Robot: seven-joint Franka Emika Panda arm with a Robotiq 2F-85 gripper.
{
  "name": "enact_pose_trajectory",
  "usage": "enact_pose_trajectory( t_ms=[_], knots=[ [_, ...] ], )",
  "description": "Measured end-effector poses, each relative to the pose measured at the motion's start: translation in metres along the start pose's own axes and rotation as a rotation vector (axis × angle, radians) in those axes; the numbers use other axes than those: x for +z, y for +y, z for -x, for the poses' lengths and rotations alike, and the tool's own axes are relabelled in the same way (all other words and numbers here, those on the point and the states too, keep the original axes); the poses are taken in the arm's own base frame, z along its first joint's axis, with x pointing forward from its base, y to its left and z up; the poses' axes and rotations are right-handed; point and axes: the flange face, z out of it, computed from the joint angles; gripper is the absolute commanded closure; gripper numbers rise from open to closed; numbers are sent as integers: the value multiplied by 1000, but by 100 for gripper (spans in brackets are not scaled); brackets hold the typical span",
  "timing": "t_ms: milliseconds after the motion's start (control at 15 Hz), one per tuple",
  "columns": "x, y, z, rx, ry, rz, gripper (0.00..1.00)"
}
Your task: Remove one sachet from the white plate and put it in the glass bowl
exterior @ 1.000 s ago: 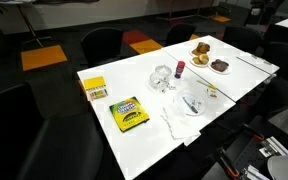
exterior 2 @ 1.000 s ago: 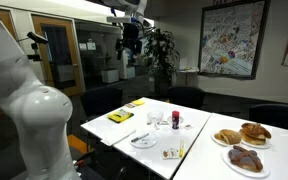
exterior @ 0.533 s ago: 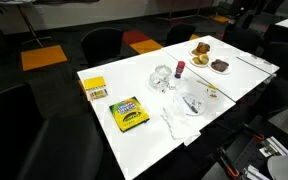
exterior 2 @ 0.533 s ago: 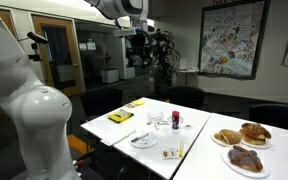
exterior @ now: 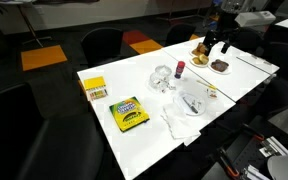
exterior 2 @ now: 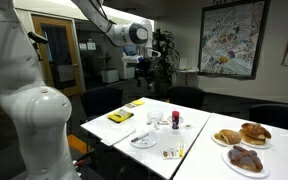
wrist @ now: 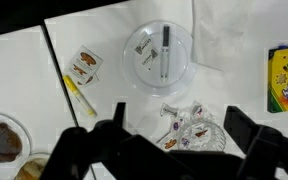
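Observation:
The white plate (wrist: pixel 160 53) lies on the white table and holds a dark pen-like stick and small sachets. It also shows in both exterior views (exterior: pixel 191 102) (exterior 2: pixel 144 139). The glass bowl (wrist: pixel 198 135) sits beside it with several coloured sachets (wrist: pixel 174 111) in and around it, and it shows in both exterior views (exterior: pixel 162 78) (exterior 2: pixel 159 119). My gripper (wrist: pixel 176 114) is open and empty. It hangs high above the table, over the bowl in the wrist view, and it shows in both exterior views (exterior: pixel 217 42) (exterior 2: pixel 147 72).
Three plates of brown pastries (exterior: pixel 210 56) (exterior 2: pixel 241 145) stand at one end of the table. A small red bottle (exterior: pixel 180 68) is near the bowl. A Crayola box (exterior: pixel 129 113) (wrist: pixel 287 78), a yellow box (exterior: pixel 94 88), a crumpled white wrapper (exterior: pixel 177 122) and a loose sachet card (wrist: pixel 84 66) lie around.
The arm has come down and swung over the table. The gripper has entered the exterior view that lacked it, above the pastry end. Nothing on the table has moved.

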Motion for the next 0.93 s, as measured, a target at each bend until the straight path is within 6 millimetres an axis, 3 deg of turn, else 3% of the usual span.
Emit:
enact_pose_trajectory(
  t_ms=[467, 933],
  knots=[
    [31, 30, -20, 45, 29, 169, 0],
    [44, 34, -22, 90, 17, 252, 0]
  ],
)
